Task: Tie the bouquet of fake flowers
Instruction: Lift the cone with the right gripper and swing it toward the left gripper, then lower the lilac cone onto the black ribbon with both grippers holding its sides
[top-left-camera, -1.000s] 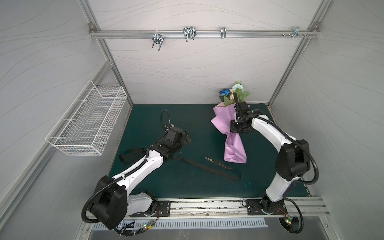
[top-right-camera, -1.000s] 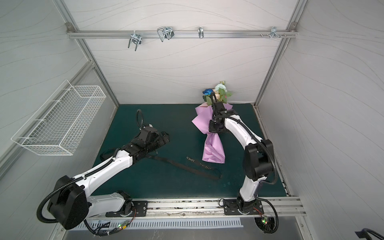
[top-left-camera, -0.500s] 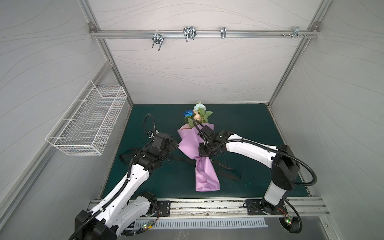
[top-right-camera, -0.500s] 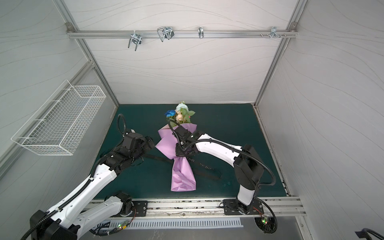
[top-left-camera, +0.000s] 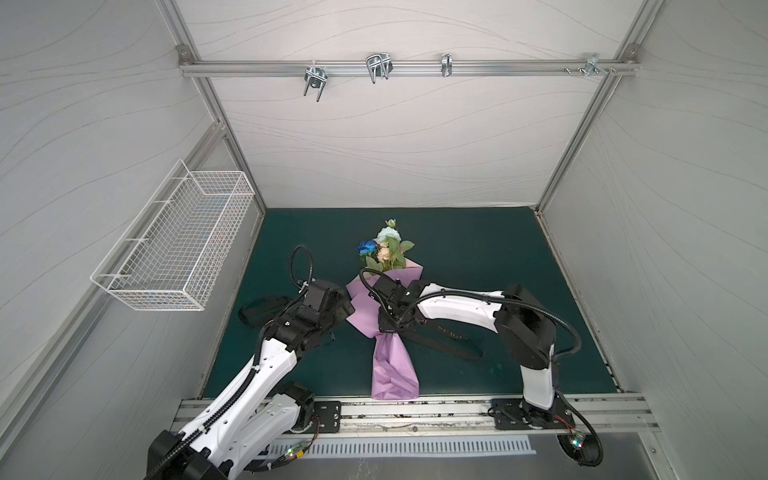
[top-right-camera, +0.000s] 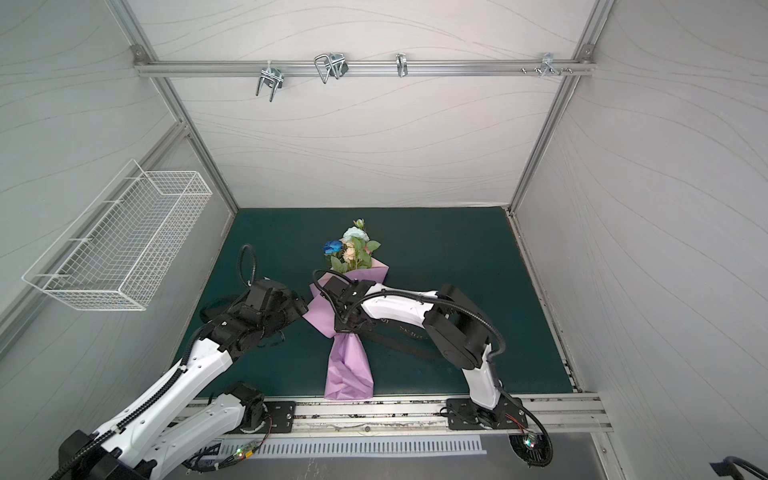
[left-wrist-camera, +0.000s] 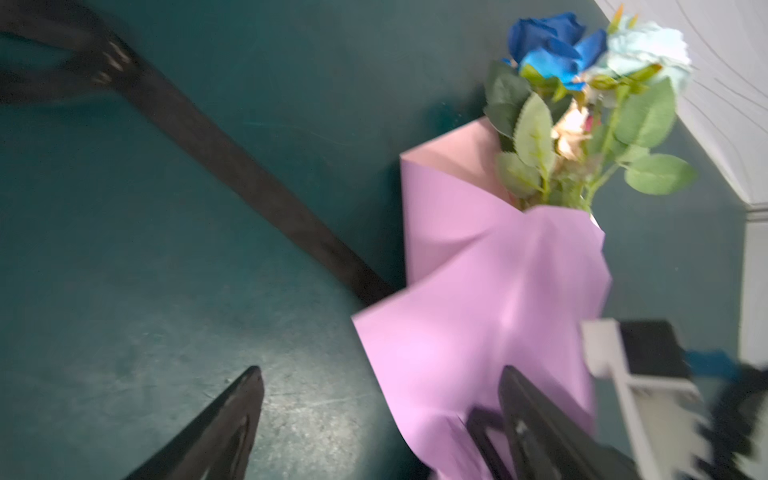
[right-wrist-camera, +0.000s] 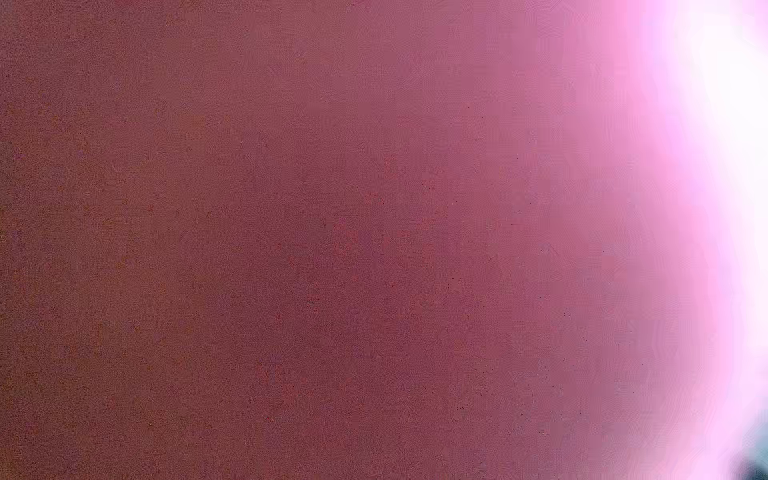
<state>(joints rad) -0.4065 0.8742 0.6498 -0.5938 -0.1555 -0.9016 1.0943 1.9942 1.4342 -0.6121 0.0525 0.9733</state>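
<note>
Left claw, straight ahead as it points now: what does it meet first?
Most likely the lilac paper wrap round the bouquet of fake flowers: its flap edge lies right ahead of the open left claw, the black ribbon just beyond. Depth is unclear.

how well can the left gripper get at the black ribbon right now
Probably yes: the left gripper stands open, and the black ribbon lies exposed on the mat ahead of it until it slips under the lilac paper. Nothing sits between them; only the stretch beneath the paper is covered.
</note>
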